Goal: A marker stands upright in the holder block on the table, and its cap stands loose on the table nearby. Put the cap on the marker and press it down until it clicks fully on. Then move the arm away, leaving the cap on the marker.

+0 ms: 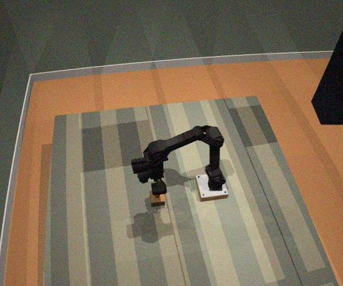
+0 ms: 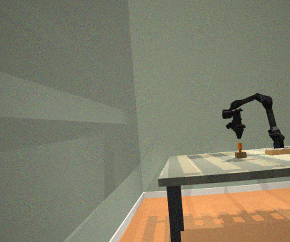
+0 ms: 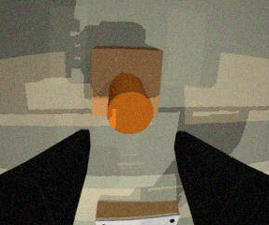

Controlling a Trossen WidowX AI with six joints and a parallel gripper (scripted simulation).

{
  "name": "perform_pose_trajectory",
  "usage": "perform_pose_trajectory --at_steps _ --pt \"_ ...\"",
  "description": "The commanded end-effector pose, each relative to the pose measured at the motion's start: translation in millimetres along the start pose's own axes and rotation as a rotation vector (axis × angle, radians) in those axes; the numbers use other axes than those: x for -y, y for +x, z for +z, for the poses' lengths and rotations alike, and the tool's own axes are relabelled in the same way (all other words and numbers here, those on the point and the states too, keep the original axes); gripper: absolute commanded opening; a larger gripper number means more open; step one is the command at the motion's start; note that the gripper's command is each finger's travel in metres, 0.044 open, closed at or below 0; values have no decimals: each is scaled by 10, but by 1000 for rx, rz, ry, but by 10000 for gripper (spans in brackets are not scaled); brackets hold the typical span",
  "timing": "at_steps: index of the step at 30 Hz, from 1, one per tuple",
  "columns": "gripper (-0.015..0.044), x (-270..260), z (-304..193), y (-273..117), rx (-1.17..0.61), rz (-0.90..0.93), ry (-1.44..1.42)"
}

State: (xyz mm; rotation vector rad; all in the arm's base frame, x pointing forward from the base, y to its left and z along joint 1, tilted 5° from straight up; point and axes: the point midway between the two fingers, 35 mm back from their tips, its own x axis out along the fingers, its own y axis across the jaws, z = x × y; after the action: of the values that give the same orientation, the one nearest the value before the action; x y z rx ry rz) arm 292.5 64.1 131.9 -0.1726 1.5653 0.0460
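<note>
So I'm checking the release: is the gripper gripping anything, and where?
Nothing. The gripper is open above the orange cap, which sits on the marker in the holder block.

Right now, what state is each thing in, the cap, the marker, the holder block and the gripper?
cap: seated on the marker, free of the fingers
marker: upright in the holder block, tip covered
holder block: flat on the table
gripper: open, holding nothing, raised above the cap

striped table (image 2: 218,169) on dark legs, orange floor (image 1: 195,80), black box (image 1: 339,83)
</note>
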Motion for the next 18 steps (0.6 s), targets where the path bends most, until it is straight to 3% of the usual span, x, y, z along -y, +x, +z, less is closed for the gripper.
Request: perform_pose_trajectory --at_steps 1,6,18 --pt "125 -4 0 3 1 4 6" --pt "0 -4 0 3 1 4 6" --pt "0 -4 0 26 1 4 6"
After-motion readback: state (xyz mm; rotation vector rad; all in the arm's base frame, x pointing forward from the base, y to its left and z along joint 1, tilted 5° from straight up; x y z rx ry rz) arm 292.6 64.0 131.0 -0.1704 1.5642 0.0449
